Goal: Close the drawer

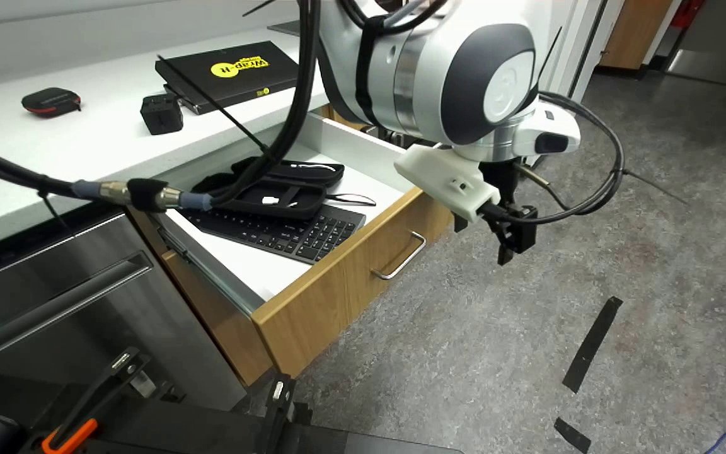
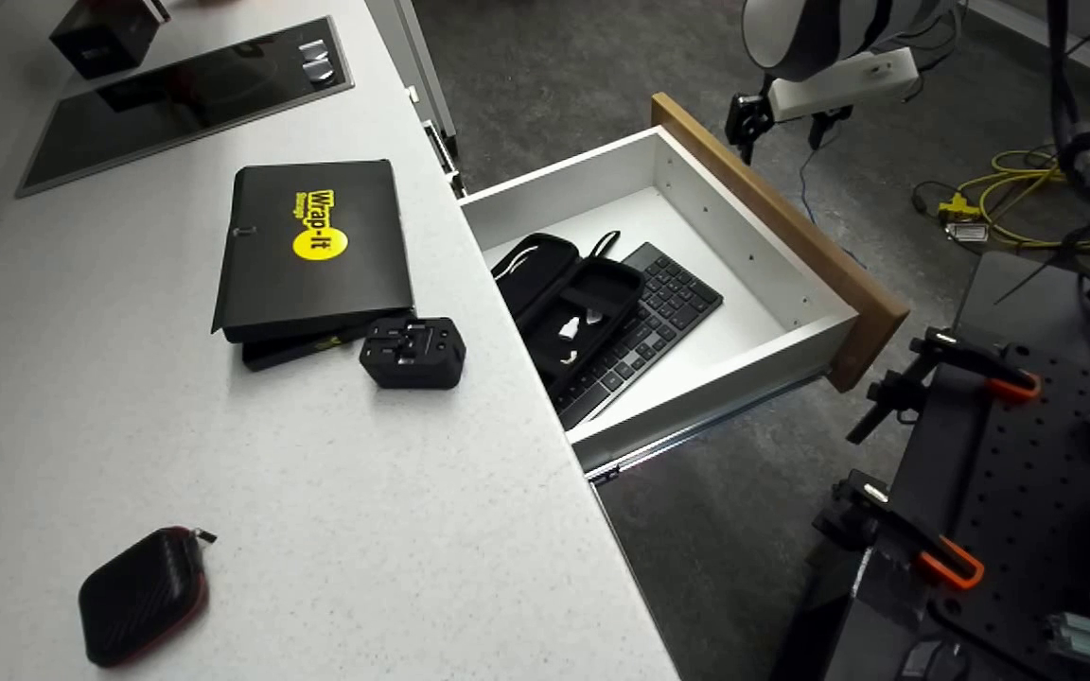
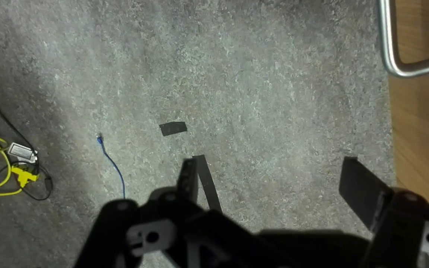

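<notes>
The drawer point(image 1: 338, 296) is pulled far out in both exterior views, with an oak-coloured front point(image 2: 782, 219), white inside walls and a silver bar handle point(image 1: 409, 258). It holds a dark keyboard point(image 2: 668, 298) and an open black case point(image 2: 592, 303). My gripper point(image 1: 483, 238) is open and empty, pointing down in front of the drawer front, near its far end from the steel appliance. It also shows in an exterior view point(image 2: 782, 142), outside the front. In the wrist view, floor shows between the spread fingers point(image 3: 270, 167); the handle point(image 3: 387, 37) and front point(image 3: 419, 130) are at right.
A white countertop point(image 1: 104, 145) lies above the drawer, with a black Wrap-It box point(image 2: 318, 255), a black adapter point(image 2: 413, 352) and a small case point(image 2: 143, 596). A steel appliance point(image 1: 86, 296) stands beside the drawer. A black table point(image 2: 1028, 454) with clamps stands near the drawer front's corner.
</notes>
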{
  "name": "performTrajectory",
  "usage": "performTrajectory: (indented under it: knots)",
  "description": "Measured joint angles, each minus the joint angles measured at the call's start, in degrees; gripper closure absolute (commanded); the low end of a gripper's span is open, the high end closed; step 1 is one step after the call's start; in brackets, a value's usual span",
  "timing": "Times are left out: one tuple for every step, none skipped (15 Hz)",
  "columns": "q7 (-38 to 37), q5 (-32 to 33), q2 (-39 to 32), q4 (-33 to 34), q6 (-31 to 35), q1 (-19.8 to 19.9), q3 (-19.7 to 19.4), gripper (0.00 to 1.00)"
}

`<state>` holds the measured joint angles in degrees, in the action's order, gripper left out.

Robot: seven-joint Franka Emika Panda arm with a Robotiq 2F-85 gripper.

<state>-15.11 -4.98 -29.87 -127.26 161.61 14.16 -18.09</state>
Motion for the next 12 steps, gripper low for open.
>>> performTrajectory:
  knots:
    - [0.0,-1.3,-1.5,1.4,-0.6,0.3,1.1,0.00]
    - [0.0,-2.5,-2.6,2.8,-1.5,0.5,2.3,0.00]
    - [0.0,-3.5,-3.5,4.0,-2.4,0.8,3.1,0.00]
    - [0.1,-4.2,-4.2,5.1,-3.6,1.2,4.1,0.00]
    - [0.2,-4.9,-4.6,6.1,-4.8,1.7,5.3,0.00]
    - [0.5,-5.6,-4.9,7.1,-6.5,2.0,6.5,0.00]
    - [0.7,-6.2,-5.1,8.1,-8.1,2.2,7.7,0.00]
    - [0.7,-6.6,-5.5,9.3,-9.9,2.2,8.8,0.00]
    - [0.7,-6.8,-6.0,10.6,-11.5,2.2,9.8,0.00]
    - [0.7,-6.9,-6.5,12.0,-12.7,2.0,10.8,0.00]
    - [0.6,-7.0,-7.2,13.3,-13.8,1.7,11.5,0.00]
    - [0.5,-7.1,-7.9,14.7,-14.7,1.3,12.2,0.00]
